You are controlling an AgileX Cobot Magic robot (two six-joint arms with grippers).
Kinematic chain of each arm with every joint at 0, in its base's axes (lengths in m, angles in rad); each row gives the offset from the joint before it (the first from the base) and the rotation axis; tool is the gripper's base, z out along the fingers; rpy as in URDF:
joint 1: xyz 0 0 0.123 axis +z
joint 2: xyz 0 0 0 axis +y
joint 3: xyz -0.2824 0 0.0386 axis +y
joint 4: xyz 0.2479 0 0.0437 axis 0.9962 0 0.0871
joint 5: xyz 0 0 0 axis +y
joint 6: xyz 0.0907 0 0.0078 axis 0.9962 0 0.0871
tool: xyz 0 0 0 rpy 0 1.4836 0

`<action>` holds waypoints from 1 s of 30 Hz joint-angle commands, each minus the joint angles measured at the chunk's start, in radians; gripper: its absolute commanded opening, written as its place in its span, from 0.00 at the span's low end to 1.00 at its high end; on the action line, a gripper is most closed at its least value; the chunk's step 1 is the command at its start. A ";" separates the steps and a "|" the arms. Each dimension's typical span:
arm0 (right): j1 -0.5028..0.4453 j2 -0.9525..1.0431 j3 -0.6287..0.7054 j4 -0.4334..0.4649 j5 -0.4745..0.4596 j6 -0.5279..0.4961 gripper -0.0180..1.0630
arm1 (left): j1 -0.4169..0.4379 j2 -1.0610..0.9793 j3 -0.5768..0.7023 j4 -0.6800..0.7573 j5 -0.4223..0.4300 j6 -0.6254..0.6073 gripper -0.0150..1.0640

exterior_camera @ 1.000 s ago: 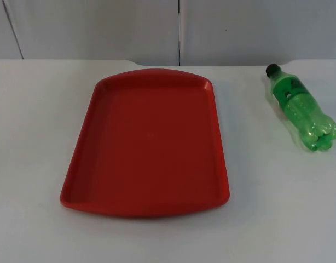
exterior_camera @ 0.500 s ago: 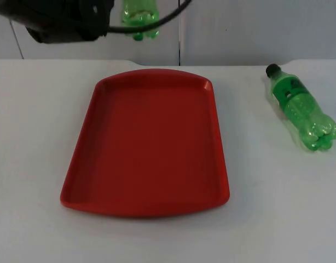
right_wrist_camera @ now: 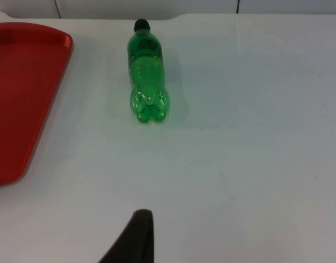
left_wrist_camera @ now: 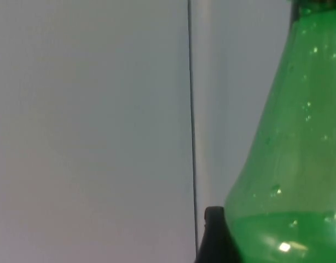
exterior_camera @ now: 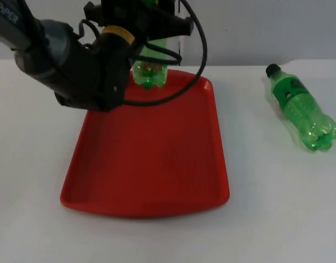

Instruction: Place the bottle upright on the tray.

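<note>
Left tool [exterior_camera: 148, 38] holding a green bottle [exterior_camera: 149, 72] upright above the red tray [exterior_camera: 151, 164], far end; next, lower it straight down.

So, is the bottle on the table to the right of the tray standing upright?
No, that bottle lies on its side on the white table, with its black cap toward the wall, apart from the red tray.
</note>
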 commanded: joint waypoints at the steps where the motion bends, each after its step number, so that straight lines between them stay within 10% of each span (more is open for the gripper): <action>1: -0.007 -0.004 0.001 0.002 -0.005 -0.001 0.99 | -0.006 0.017 -0.002 0.002 -0.055 -0.009 0.01; 30: -0.007 -0.004 0.001 0.002 -0.005 -0.001 0.99 | -0.001 0.173 -0.002 0.016 -0.112 -0.009 0.04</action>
